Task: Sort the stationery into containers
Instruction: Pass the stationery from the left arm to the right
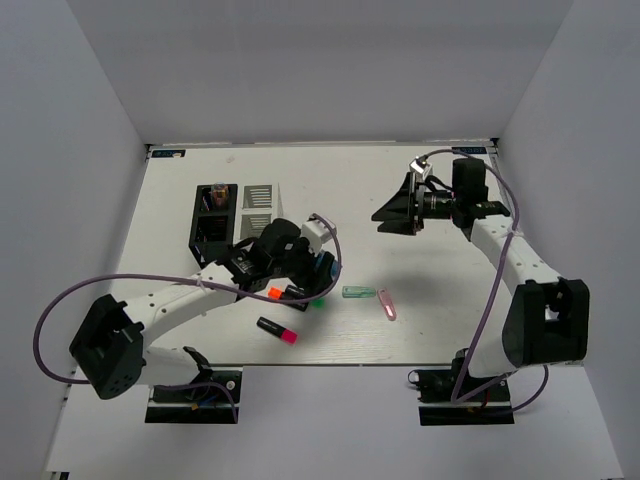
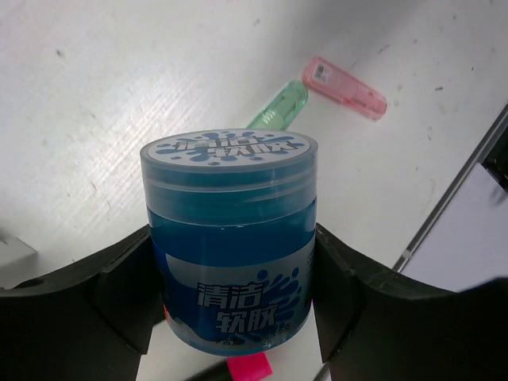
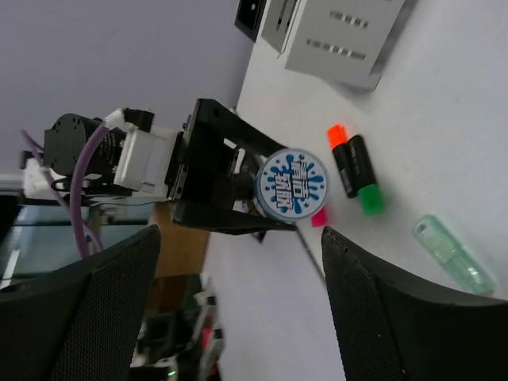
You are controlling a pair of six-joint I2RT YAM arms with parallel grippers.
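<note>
Left claw (image 2: 234,266) is clamped on the squat translucent blue tub (image 2: 230,198) with a blue-and-white printed lid. Its black jaws press the tub's lower wall from both sides, and the tub is tipped with its lid tilted toward the right claw, a hold that suits passing it to that claw. The tub appears lifted off the white table (image 1: 440,330), since a pink marker cap shows beneath it in the left wrist view. It hangs to the right of the black slotted plastic organiser box (image 1: 202,225) and nearer the arm bases, not yet over any compartment. The white slotted plastic organiser box (image 1: 258,210) stands against the black box's right side.

Nearer than the black box lie three stubby black markers: the orange-capped marker (image 1: 275,293), the green-capped marker (image 1: 315,301) and the pink-capped marker (image 1: 279,331). Farther to its right are the translucent green capsule (image 1: 357,292) and the translucent pink capsule (image 1: 387,305). All are loose on the table, awaiting sorting.

Right claw (image 1: 395,212), well to the right of the black box, hovers with jaws spread and nothing between them, probably coming in to take the tub from the left claw.
</note>
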